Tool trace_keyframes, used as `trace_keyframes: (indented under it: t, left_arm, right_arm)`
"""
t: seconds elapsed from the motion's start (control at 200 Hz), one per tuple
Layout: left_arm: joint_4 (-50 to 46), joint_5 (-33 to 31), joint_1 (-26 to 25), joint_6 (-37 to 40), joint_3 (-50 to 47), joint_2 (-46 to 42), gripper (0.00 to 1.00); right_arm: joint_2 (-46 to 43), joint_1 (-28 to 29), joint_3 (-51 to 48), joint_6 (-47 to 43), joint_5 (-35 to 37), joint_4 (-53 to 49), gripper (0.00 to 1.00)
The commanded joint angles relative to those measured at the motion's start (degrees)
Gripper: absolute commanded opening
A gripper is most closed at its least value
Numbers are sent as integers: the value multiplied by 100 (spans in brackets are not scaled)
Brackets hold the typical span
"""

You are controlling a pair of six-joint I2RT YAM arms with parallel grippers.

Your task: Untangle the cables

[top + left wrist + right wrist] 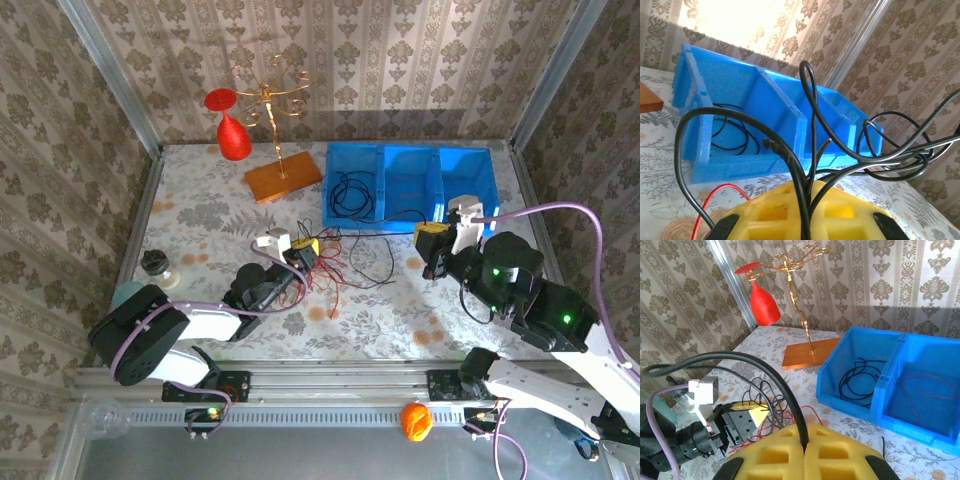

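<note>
A loose tangle of red and black cables lies on the table in front of the blue bin. My left gripper sits at the tangle's left side. In the left wrist view, my left gripper is shut on several black cables that loop up over its yellow pads; a red wire trails to the left. My right gripper hovers right of the tangle. In the right wrist view, my right gripper is shut on one thick black cable that arches to the left. A black coil lies in the bin's left compartment, and a red wire in the middle one.
A gold wire stand on a wooden base with a red glass hanging from it stands at the back left. A small dark object sits near the left wall. An orange ball rests on the front rail. Patterned walls enclose the table.
</note>
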Motion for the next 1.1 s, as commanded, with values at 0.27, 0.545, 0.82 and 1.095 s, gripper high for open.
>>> trace_keyframes:
  t: [0.27, 0.545, 0.82, 1.095]
  left_arm:
    - [-117, -347, 240, -39, -282, 681, 0]
    - [63, 660, 88, 315, -280, 620, 0]
    - [-1157, 692, 87, 485, -328, -576, 56]
    - [-2913, 641, 52, 793, -120, -2062, 47]
  right_arm:
    - [-574, -67, 1066, -749, 1217, 1274, 0]
    - [103, -75, 567, -537, 1056, 1343, 0]
    - [901, -188, 226, -228, 348, 1760, 0]
    - [1077, -354, 58, 54, -96, 1843, 0]
